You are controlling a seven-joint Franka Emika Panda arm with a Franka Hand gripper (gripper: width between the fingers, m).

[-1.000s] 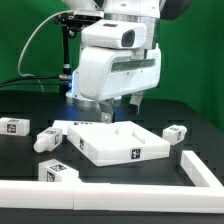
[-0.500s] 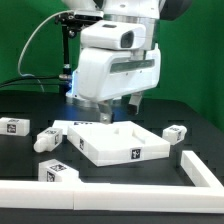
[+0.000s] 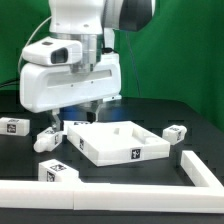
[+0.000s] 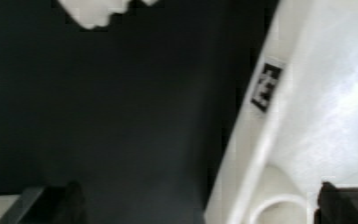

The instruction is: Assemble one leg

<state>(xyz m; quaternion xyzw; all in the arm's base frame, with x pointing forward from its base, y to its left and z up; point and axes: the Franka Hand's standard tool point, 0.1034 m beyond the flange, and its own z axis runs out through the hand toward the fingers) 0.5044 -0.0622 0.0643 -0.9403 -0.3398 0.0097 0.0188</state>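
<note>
Several small white tagged legs lie on the black table in the exterior view: one at the far left (image 3: 14, 126), one beside the panel's left corner (image 3: 46, 139), one near the front (image 3: 57, 172) and one to the right (image 3: 174, 133). The large white square panel (image 3: 115, 141) lies in the middle. My gripper (image 3: 73, 111) hangs open above the panel's left corner, holding nothing. In the wrist view the panel's edge (image 4: 274, 110) with its tag runs between my gripper's (image 4: 194, 205) dark fingertips (image 4: 44, 204), and a white piece (image 4: 98, 10) shows at the frame's edge.
A raised white border runs along the table's front (image 3: 100, 191) and the exterior view's right (image 3: 203, 172). A green backdrop stands behind the arm.
The arm has swung toward the exterior view's left, from over the panel's rear to over its left corner. The jaws stay open and the parts have not moved.
</note>
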